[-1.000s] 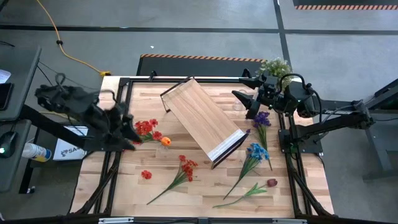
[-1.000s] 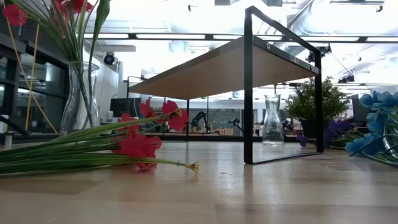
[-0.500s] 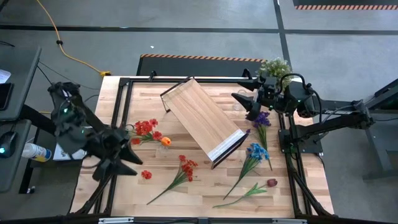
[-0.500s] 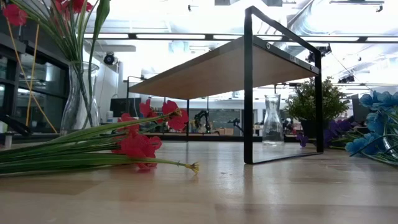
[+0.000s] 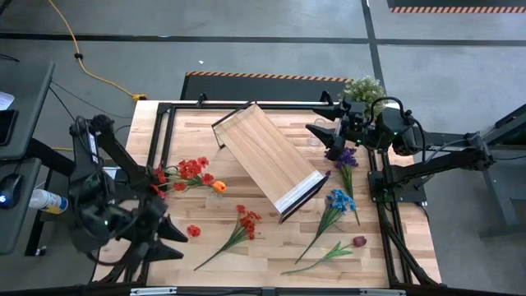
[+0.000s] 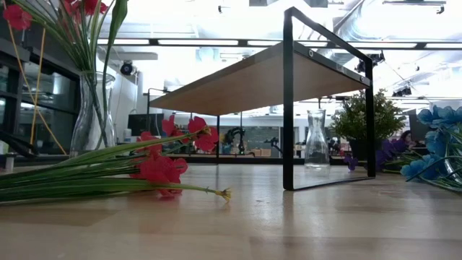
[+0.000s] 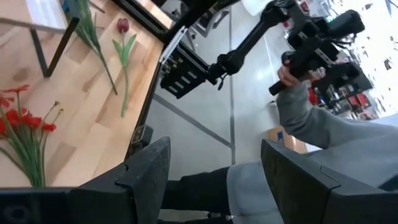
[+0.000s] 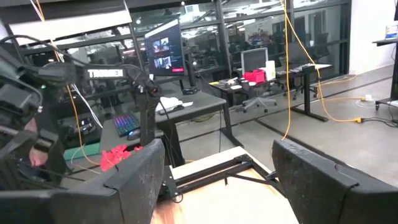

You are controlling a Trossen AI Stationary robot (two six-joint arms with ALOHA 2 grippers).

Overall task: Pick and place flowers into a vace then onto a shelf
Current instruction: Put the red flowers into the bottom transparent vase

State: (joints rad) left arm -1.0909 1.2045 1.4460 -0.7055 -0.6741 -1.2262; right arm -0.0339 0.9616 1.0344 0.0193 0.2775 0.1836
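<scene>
- My left gripper (image 5: 168, 238) hung at the table's (image 5: 271, 251) near-left corner, beside the loose red bloom (image 5: 193, 231); its jaws stood spread with nothing between them.
- In the left wrist view those fingers (image 7: 149, 168) framed floor and a person's grey sleeve (image 7: 336, 134), with a hand on a dark handle farther off.
- My right gripper (image 5: 319, 130) sat at the far-right side of the table, just in front of the bushy pale-green potted plant (image 5: 364, 87); its jaws were apart and empty too.
- The right wrist view looked past its fingers (image 8: 137, 171) into the room: desks, a lit monitor (image 8: 163, 48) and a yellow cable.
- The shelf (image 5: 267, 160) stood diagonally in the middle of the table, white strip toward the near-right end.
- A red flower bunch (image 5: 189, 170) stood in a glass vase (image 6: 92, 112) left of the shelf, with an orange bloom (image 5: 218, 187) just beside it.
- Another red-bloomed flower (image 5: 245, 220) lay flat in front of the shelf, stem pointing toward the near-left.
- The blue flower (image 5: 337, 201) lay right of the shelf's near end, the purple flower (image 5: 346, 156) near the right gripper, and the dark red flower (image 5: 358, 242) nearest the front edge.
- In the low view an empty glass carafe (image 6: 316, 141) stood on the table beyond the shelf's frame.
</scene>
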